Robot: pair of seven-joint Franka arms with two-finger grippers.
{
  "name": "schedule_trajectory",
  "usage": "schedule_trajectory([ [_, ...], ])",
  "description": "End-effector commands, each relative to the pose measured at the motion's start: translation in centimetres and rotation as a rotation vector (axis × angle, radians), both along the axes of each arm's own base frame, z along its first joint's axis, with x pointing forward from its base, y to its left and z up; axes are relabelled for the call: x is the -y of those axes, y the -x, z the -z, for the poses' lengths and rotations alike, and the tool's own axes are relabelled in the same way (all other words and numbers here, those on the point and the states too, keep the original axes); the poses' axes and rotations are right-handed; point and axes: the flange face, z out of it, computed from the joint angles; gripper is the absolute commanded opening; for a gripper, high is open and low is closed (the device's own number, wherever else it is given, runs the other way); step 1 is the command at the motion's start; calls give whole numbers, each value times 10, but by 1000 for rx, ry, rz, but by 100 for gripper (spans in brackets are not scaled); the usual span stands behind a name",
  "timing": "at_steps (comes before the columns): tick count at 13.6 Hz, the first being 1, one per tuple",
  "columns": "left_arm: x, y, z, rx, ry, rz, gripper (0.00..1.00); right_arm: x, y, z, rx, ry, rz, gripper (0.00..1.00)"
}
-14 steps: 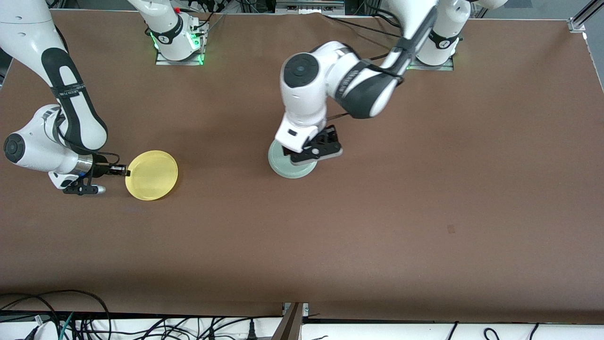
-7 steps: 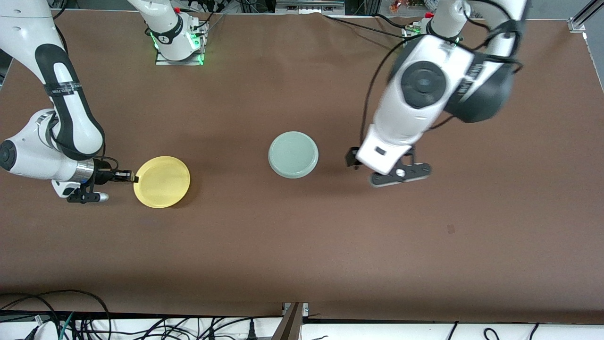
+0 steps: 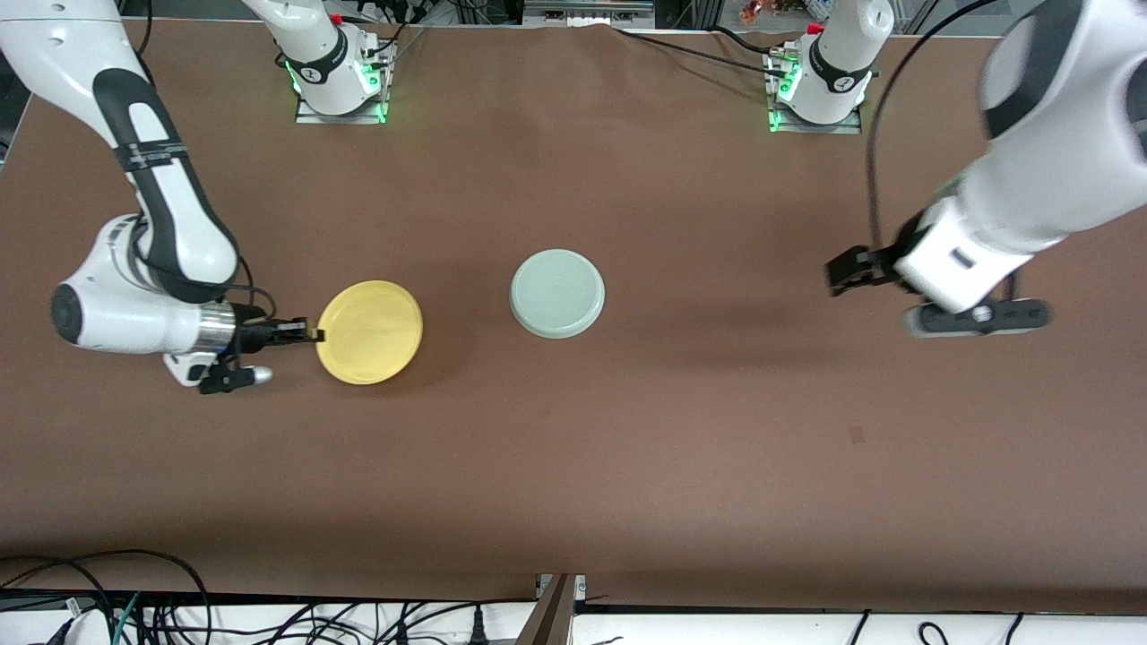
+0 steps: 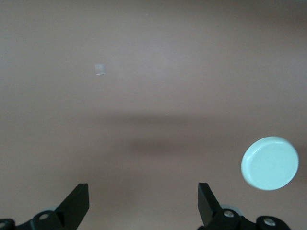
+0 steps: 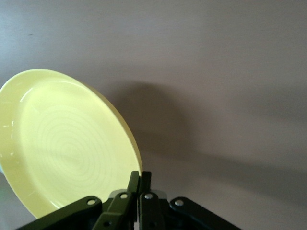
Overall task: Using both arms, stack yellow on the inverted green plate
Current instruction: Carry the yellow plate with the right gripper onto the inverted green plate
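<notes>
The right gripper [image 3: 309, 336] is pinching the rim of the yellow plate [image 3: 369, 332], jaws clamped on its edge and holding it above the brown table [image 3: 627, 466], toward the right arm's end from the green plate [image 3: 557, 293]. The green plate is lying upside down at the table's middle. The left gripper [image 3: 847, 271] is hovering over bare table toward the left arm's end from the green plate, jaws standing wide apart and holding nothing.
</notes>
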Motion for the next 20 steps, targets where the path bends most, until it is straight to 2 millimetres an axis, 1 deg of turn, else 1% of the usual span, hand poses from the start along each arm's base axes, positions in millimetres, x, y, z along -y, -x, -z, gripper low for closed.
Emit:
schedule_trajectory([
  [1,-60,35,-7,-13,-3,19,100,-63,8,-15,-65,-30,53,0],
  [2,-80,44,-10,-15,-4,19,100,-87,14,-18,-85,-32,56,0],
  [3,-96,53,-8,-18,-22,24,100,-111,22,-16,-104,-23,53,0],
  [4,-105,57,-5,-23,-62,29,100,-134,29,-17,-110,-10,45,0],
  [6,-116,67,0,-38,-127,32,100,-167,46,-16,-87,12,27,0],
  [7,-130,71,1,-33,-132,13,100,-183,58,-14,-57,20,13,0],
  [8,-137,77,2,-22,-130,0,100,-199,71,-9,-30,33,19,0],
  [9,-138,83,2,-13,-130,1,100,-220,85,-1,-7,39,34,0],
  [10,-144,90,3,-17,-127,-9,100,-241,99,3,19,38,45,0],
  [11,-146,96,9,-31,-124,-14,100,-257,112,10,38,43,51,0],
  [12,-147,101,10,-34,-120,-16,100,-271,123,15,50,46,57,0],
  [13,-149,103,9,-40,-114,-25,100,-282,130,18,52,49,64,0],
  [15,-162,101,7,-39,-84,-55,100,-305,146,19,51,51,59,0],
  [17,-161,100,3,-28,-68,-59,100,-303,152,30,50,59,68,0],
  [20,-159,96,-11,7,-68,-56,100,-299,149,39,62,60,72,0],
])
